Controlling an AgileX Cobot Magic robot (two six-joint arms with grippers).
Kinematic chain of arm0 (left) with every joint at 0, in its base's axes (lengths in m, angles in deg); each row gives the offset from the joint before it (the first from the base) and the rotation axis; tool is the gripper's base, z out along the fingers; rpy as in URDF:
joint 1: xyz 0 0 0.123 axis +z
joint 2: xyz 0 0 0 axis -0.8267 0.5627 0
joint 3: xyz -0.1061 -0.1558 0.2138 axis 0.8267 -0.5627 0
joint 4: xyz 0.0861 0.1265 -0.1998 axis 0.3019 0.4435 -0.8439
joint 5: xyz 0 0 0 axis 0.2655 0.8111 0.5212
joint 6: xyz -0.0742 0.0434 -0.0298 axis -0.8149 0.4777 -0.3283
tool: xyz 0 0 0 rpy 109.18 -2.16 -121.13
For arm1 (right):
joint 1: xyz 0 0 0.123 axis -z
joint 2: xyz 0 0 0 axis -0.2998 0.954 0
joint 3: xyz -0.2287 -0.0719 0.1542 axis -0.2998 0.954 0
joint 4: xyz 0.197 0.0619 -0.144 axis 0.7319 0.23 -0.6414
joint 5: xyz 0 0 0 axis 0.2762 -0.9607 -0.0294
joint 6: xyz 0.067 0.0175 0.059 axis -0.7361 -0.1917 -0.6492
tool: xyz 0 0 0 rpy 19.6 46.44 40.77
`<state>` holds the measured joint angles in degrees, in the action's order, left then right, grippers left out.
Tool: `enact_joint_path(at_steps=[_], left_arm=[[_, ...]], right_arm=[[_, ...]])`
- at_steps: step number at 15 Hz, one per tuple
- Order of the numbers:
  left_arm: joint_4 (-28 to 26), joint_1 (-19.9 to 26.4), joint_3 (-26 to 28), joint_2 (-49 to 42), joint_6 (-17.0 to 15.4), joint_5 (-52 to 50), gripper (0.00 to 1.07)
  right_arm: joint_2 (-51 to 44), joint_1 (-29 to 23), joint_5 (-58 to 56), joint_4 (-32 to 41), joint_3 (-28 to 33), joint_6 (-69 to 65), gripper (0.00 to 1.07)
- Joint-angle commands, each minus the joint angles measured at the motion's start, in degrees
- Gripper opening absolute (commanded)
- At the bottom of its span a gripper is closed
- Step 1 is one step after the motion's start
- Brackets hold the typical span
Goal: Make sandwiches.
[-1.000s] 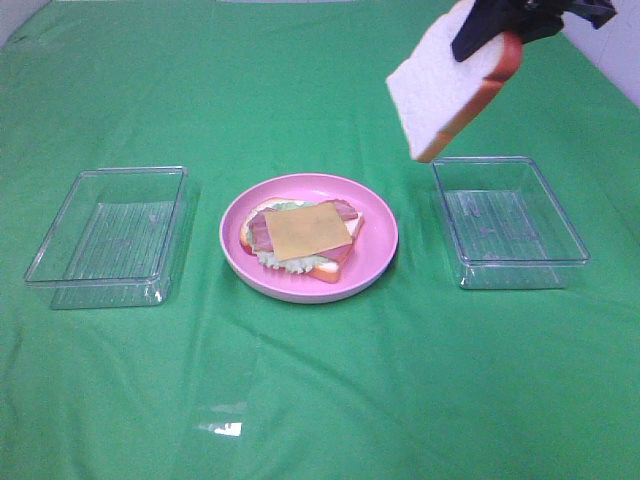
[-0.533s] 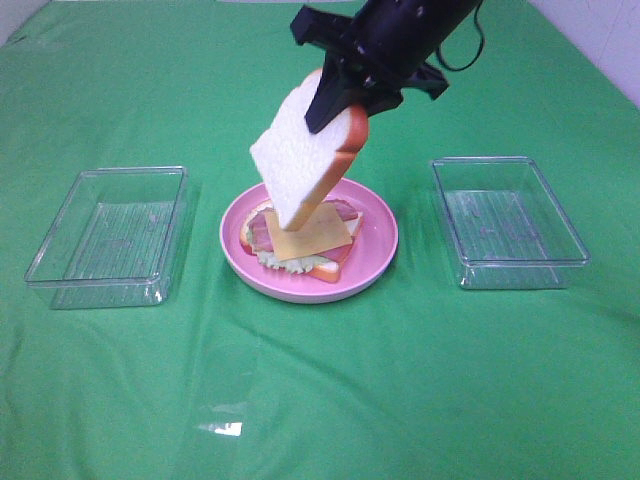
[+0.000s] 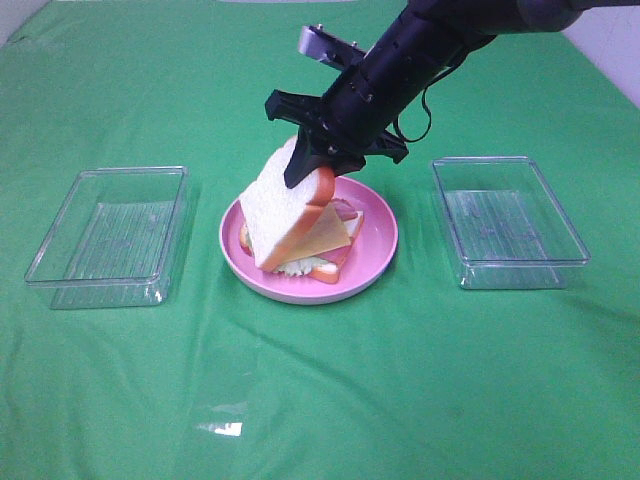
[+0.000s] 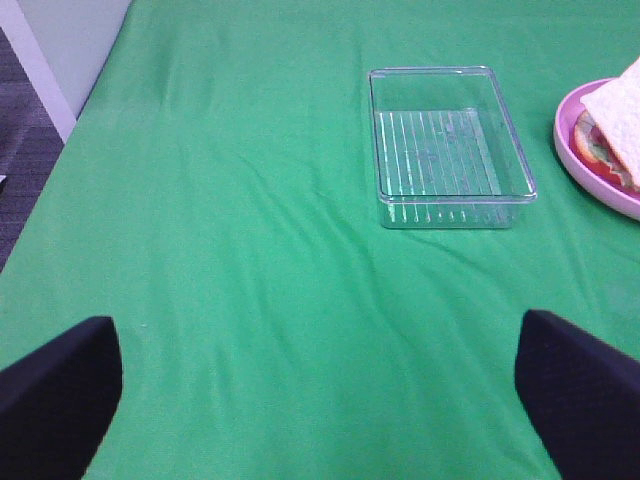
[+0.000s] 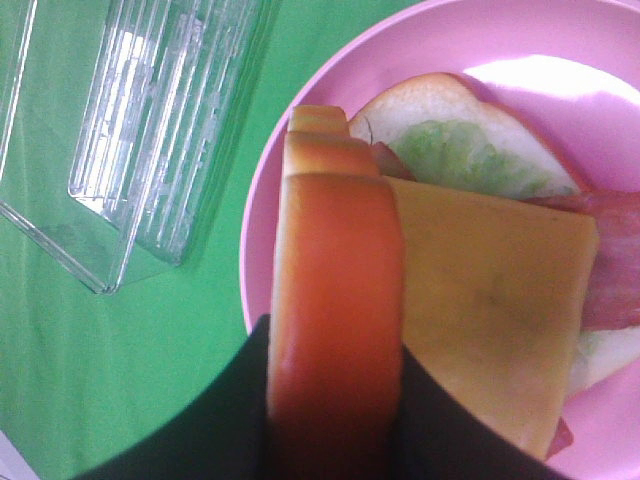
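1. The right gripper (image 3: 312, 172) is pinching the top bread slice (image 3: 285, 212), which is leaning on the cheese slice (image 3: 333, 232).
2. The sandwich is sitting on the pink plate (image 3: 378, 245).
3. Two clear trays, one (image 3: 108, 236) on each side (image 3: 508, 220), are sitting apart from the plate.
4. The left gripper (image 4: 320, 385) is staying wide open over bare green cloth (image 3: 330, 400).

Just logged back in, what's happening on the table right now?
The right end effector holds the top bread slice by its crust, tilted, with its lower edge down on the stack of cheese, bacon and lettuce on the pink plate. The slice is not lying flat yet. The left end effector is open over bare cloth. A clear tray sits on each side.
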<state>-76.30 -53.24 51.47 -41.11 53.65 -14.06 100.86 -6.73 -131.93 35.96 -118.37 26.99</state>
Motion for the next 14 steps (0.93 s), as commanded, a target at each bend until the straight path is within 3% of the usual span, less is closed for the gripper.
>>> enact_joint_path(at_steps=[1, 2, 5, 6, 8, 10, 13, 14], left_arm=[[0.0, 0.1, -0.1, -0.9, 0.1, -0.4, 1.01], [0.0, 0.1, -0.1, -0.9, 0.1, -0.4, 1.01], [0.0, 0.1, -0.1, -0.9, 0.1, -0.4, 1.01], [0.0, 0.1, -0.1, -0.9, 0.1, -0.4, 1.01], [0.0, 0.1, -0.1, -0.9, 0.1, -0.4, 1.01], [0.0, 0.1, -0.1, -0.9, 0.1, -0.4, 1.01], [0.0, 0.1, -0.1, -0.9, 0.1, -0.4, 1.01], [0.0, 0.1, -0.1, -0.9, 0.1, -0.4, 1.01]], right_arm=[[0.2, 0.1, 0.7, -2.6, -0.3, 0.0, 0.10], [0.2, 0.1, 0.7, -3.8, -0.3, -1.3, 0.20], [-0.5, 0.1, -0.3, -7.7, -0.4, -1.8, 0.89], [-1.6, 0.1, -0.8, -10.0, -0.6, -0.9, 0.97], [-3.6, 0.1, -2.9, -14.6, -1.8, -1.3, 0.97], [-7.2, 0.1, -12.5, -25.1, -8.3, -5.7, 0.97], [-10.9, 0.1, -25.0, -32.7, -13.8, -7.7, 0.97], [-13.5, 0.1, -24.9, -34.1, -13.1, -8.8, 0.97]])
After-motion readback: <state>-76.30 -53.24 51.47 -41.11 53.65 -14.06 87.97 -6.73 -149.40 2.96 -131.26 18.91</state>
